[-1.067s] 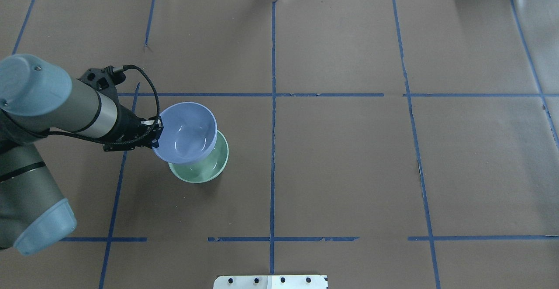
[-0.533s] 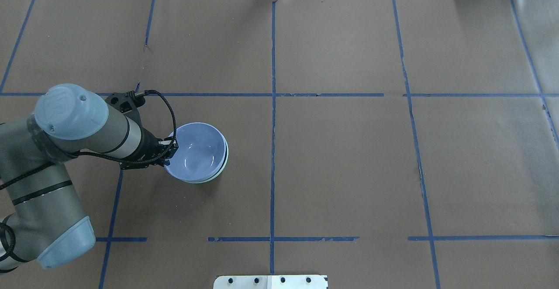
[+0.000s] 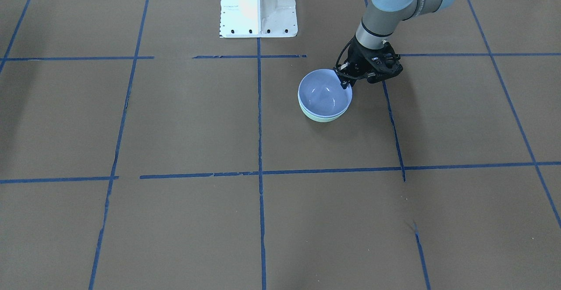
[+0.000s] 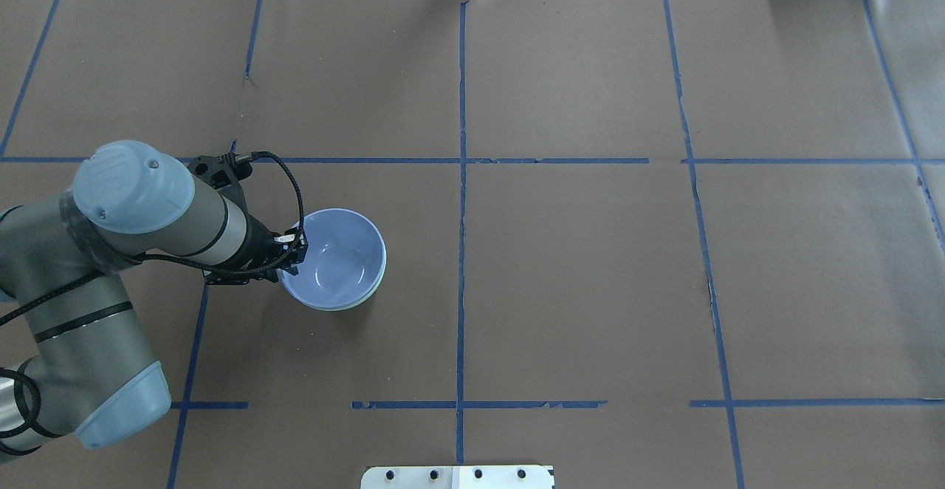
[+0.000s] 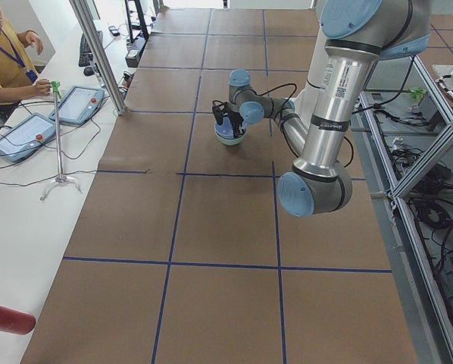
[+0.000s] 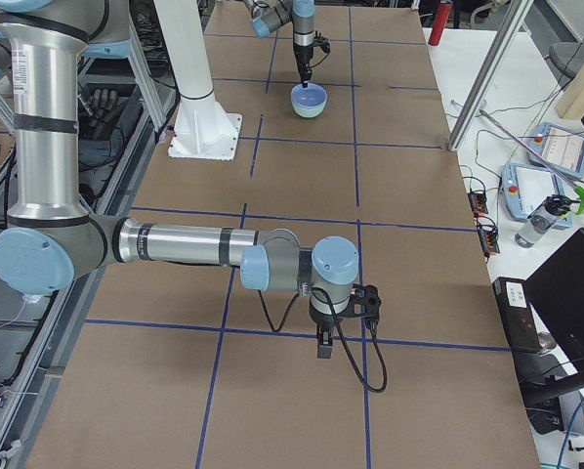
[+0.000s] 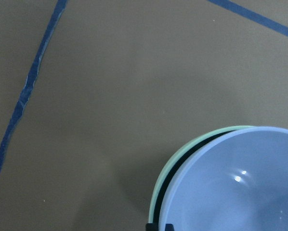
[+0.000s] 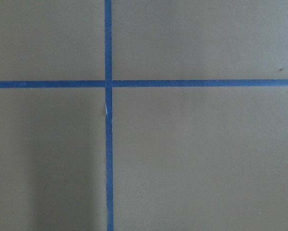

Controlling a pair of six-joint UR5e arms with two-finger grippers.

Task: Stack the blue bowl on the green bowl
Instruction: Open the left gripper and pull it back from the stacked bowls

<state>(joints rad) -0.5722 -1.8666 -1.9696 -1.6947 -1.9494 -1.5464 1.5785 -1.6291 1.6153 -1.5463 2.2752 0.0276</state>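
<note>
From the front-facing view, the glossy periwinkle blue bowl [image 3: 324, 90] sat nested in the smooth mint green bowl [image 3: 322, 118] on the matte brown surface [image 3: 175, 119]. The left hand [image 3: 346, 76] appeared to pinch its rim at 1 o'clock. Overhead, that grip sat at 9 o'clock. The left wrist view showed the round rims slightly offset. Stacking looked done, with only release left. In the right-side view, the right hand [image 6: 323, 344] was well apart from the bowls, and I could not tell whether it was open or closed.
</note>
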